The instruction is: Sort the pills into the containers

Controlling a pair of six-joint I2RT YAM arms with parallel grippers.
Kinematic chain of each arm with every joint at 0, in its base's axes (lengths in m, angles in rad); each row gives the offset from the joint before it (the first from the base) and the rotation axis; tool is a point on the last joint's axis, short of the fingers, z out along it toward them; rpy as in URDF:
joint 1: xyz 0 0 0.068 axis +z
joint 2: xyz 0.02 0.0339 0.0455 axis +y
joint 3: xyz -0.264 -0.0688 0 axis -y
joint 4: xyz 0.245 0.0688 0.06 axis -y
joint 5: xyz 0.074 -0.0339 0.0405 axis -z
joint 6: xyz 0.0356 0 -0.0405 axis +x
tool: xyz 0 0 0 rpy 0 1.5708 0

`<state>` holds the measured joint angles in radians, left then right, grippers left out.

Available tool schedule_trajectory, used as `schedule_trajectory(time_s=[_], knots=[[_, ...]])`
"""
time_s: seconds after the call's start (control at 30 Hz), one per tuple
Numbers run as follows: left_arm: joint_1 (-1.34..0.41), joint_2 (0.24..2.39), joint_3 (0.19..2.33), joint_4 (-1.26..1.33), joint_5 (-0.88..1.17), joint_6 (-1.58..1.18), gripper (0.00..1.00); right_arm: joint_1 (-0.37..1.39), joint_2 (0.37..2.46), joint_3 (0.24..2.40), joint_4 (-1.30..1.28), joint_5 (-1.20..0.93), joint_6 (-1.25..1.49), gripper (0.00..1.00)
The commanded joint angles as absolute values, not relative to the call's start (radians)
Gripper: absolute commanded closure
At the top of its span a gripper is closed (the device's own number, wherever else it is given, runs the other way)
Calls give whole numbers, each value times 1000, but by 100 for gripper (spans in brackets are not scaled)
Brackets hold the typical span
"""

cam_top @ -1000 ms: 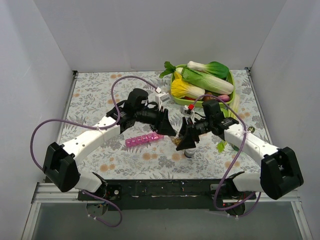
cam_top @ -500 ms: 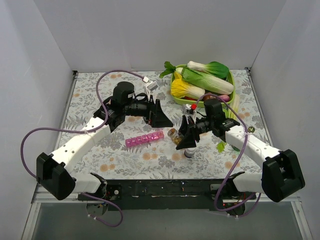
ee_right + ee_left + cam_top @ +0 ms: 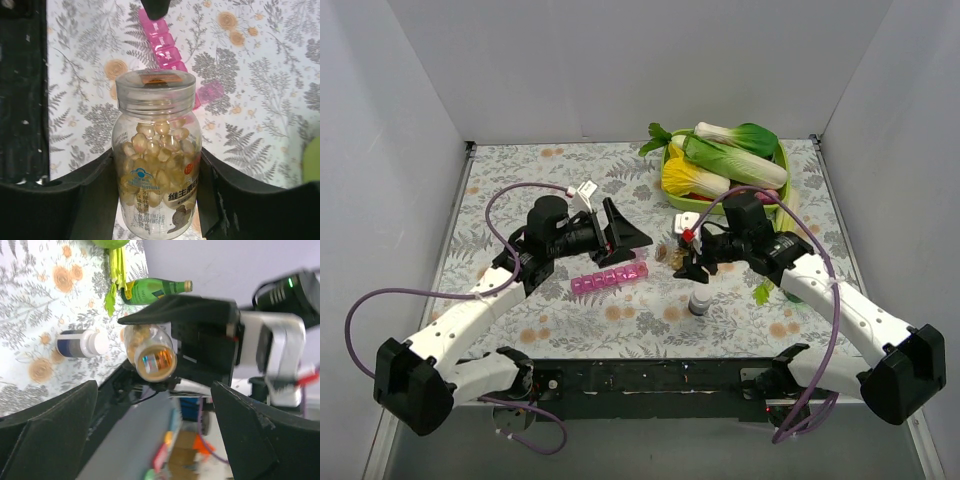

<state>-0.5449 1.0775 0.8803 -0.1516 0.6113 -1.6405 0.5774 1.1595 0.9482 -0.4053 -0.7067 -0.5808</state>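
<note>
My right gripper (image 3: pixel 682 258) (image 3: pixel 156 160) is shut on a clear bottle (image 3: pixel 667 256) (image 3: pixel 157 155) full of yellow pills, its threaded neck pointing away from the wrist. The pink container strip (image 3: pixel 608 278) (image 3: pixel 167 45) lies on the table just beyond the neck, and one pink lid (image 3: pixel 210 92) sticks out sideways. My left gripper (image 3: pixel 628 232) (image 3: pixel 154 390) hangs wide open with nothing in it, behind the strip and left of the bottle. In the left wrist view the bottle (image 3: pixel 150 352) faces me mouth-on.
A small white bottle with a dark label (image 3: pixel 700 302) (image 3: pixel 80 343) stands near the front edge. A green bottle (image 3: pixel 155 290) lies beside the right arm. The green tray (image 3: pixel 672 160) of vegetables sits at the back right.
My left gripper has opened wide and drawn back to the left, away from the bottle's neck. My right gripper has carried the bottle a little farther from the front edge.
</note>
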Motion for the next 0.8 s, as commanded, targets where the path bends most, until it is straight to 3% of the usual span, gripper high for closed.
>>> schedule_trajectory(time_s=[0.0, 0.17, 0.77], knots=[[-554, 1097, 864, -40, 557, -1907, 2, 652, 1131, 1000, -423, -417, -704, 99], [-586, 1143, 893, -48, 496, -1973, 19, 661, 1135, 1006, -425, -406, -709, 99], [-686, 1265, 953, -74, 445, -1924, 38, 663, 1147, 992, -419, -474, -675, 99]])
